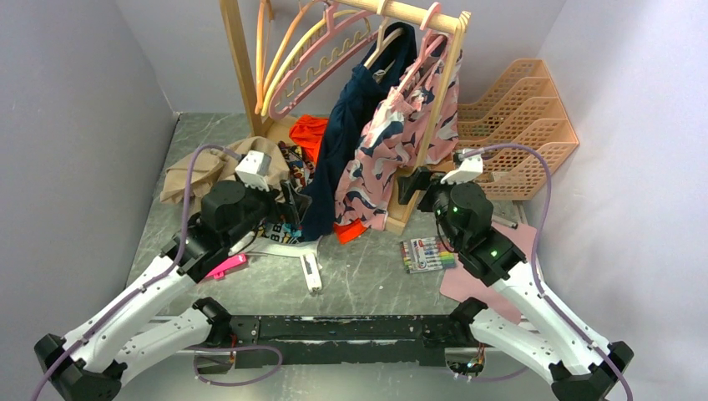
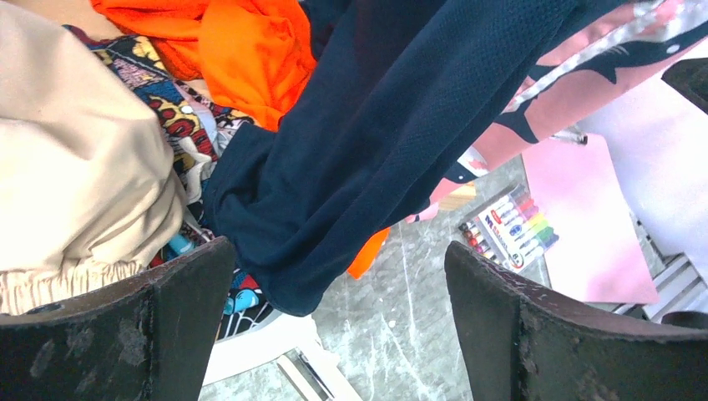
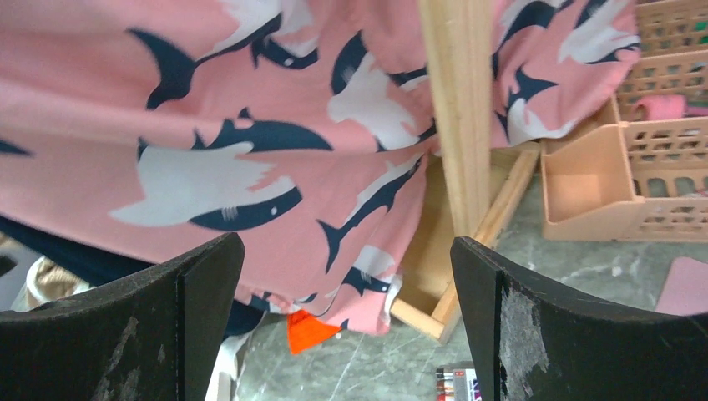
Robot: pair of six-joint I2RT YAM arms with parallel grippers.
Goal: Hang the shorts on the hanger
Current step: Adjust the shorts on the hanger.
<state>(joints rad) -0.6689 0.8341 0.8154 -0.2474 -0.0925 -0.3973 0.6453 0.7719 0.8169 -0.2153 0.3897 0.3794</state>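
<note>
Top external view: nearest me, the two arms reach away over the grey marble table. The left gripper stands at about 10 o'clock from the table's middle. Its jaws are spread wide and grip nothing, and the left wrist view shows the gripper with the hem of the navy shorts just beyond the gap. The right gripper is at about 2 o'clock, jaws equally wide and empty. In its own camera the gripper faces the pink shark-print shorts and the wooden rack post.

Between the arms lie a small white tool and a pack of markers, with a pink clip at 9 o'clock.

Further off, a tan garment sits at 10 o'clock and an orange one at 11.

At 12 o'clock the navy shorts hang long from the rack rail, draped over the pale cream hanger, touching the shark-print shorts on their right. Pink wavy hangers hang to the left, and peach file trays stand at 2 o'clock.
</note>
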